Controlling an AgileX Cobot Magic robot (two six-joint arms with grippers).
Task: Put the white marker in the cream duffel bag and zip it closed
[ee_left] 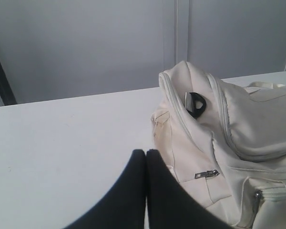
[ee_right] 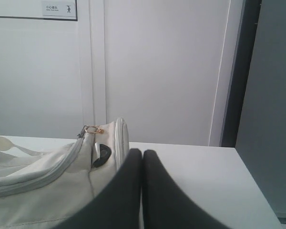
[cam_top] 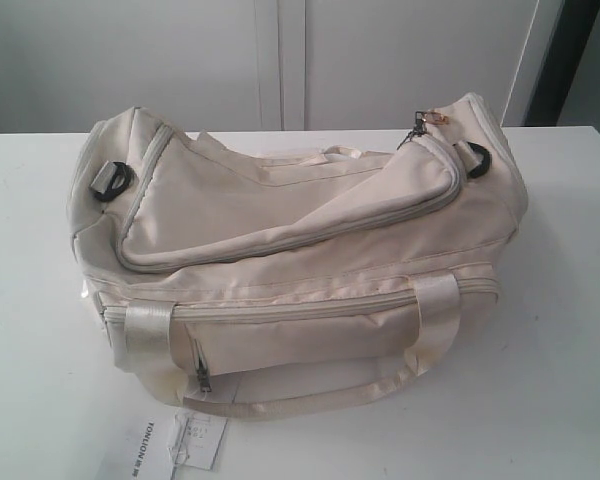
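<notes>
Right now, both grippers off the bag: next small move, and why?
Probably just hold clear. The cream duffel bag looks zipped along its top flap, with the zipper pull at the end by the right arm, and no marker shows on the table. The left gripper and right gripper are shut and empty. Whether the marker is inside can't be seen.

Left claw (ee_left: 146,151) and right claw (ee_right: 142,151): smooth, black, tapered.
</notes>
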